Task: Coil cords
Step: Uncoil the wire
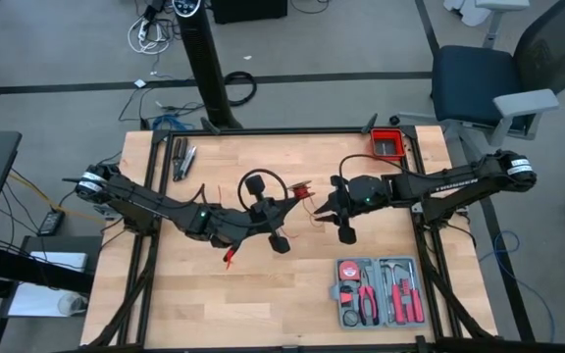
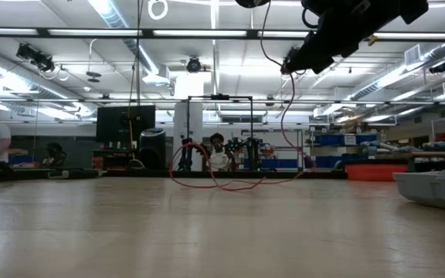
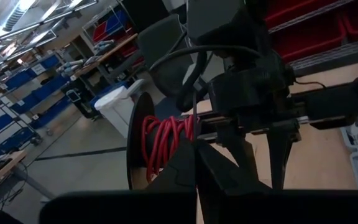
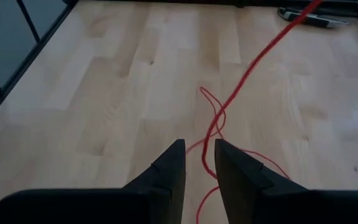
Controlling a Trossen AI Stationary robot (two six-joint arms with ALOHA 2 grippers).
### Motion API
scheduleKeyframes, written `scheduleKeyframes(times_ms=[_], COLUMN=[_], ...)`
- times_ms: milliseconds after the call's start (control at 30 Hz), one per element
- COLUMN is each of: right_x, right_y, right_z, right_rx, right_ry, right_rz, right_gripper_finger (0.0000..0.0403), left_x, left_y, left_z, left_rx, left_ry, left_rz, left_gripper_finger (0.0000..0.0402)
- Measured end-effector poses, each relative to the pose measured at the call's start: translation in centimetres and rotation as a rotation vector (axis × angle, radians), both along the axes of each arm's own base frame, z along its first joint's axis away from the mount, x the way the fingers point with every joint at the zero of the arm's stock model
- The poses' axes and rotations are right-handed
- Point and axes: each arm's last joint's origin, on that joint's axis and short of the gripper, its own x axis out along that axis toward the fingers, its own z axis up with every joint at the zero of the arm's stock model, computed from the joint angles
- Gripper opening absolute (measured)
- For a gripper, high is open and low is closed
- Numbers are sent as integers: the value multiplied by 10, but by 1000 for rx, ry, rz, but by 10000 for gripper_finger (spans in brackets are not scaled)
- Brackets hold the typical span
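A: Where is the red cord [image 4: 241, 81]?

B: High view: loose strands lie at mid-frame on the wooden table [image 1: 263, 304], between the two grippers. Part of it is wound on a black spool [image 3: 143, 149], seen centre-left in the left wrist view. In the low view it hangs from the top right of the frame and loops on the tabletop at centre.

A: Left gripper [image 1: 268, 218]?

B: Just left of centre in the high view. Fingers pressed together; the spool sits right at their tips, but whether they pinch it I cannot tell.

A: Right gripper [image 1: 333, 208]?

B: Just right of centre in the high view, raised above the table, facing the left one. In its wrist view the fingers [image 4: 166, 168] stand slightly apart, with the cord running through the narrow gap at the bottom centre. Contact with the pads cannot be confirmed.

A: Other items?

B: Grey tool case [image 1: 379, 290] lower right, open, red-handled tools inside. Red bin [image 1: 387, 145] on the table's upper right edge.
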Motion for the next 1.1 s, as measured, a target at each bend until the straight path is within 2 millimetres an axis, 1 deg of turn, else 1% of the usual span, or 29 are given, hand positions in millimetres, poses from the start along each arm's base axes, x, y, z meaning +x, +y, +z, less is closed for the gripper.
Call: scheduleKeyframes(times_ms=[367, 800, 933, 1100], right_x=[1, 1, 1, 0], right_y=[0, -1, -2, -3], right_z=[2, 1, 1, 1], right_rx=[-8, -37, -61, -90], right_ry=[-20, -22, -23, -10], right_rz=[1, -23, -38, -54], right_gripper_finger=[80, 29, 6, 2], left_x=[0, 1, 1, 1], left_y=[0, 0, 0, 0], left_z=[3, 7, 8, 7], left_rx=[-34, -49, -52, -48], left_ry=[-48, -90, -100, -88], left_rz=[3, 3, 2, 2], left_gripper_finger=[0, 0, 0, 0])
